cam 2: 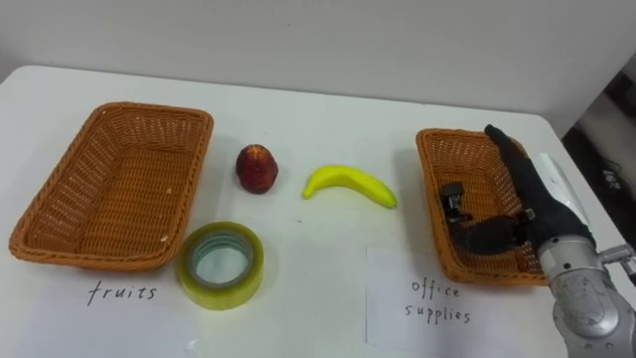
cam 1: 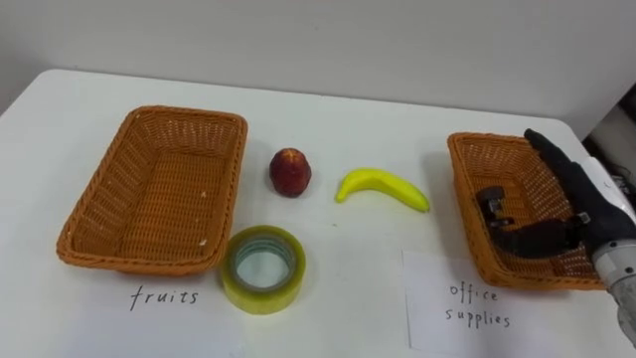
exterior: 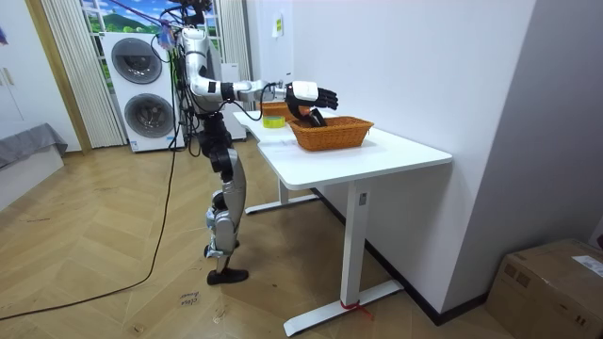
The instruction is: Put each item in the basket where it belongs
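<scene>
Fruit basket [cam 1: 184,112] sits farthest left of the right hand [cam 1: 581,204], with nothing in it. Tape [cam 1: 260,298], flat just beside its near corner, is the unsorted office item, well left of the hand. Peach [cam 1: 290,172] and banana [cam 1: 383,187], long axis left-right, lie on the surface between. Over the office basket [cam 1: 477,159] the hand hangs released, fingers straight, a dark clip [cam 1: 492,204] beneath.

Yellow banana [cam 1: 383,187], red apple [cam 1: 290,172], yellowish tape roll [cam 1: 260,298].
</scene>
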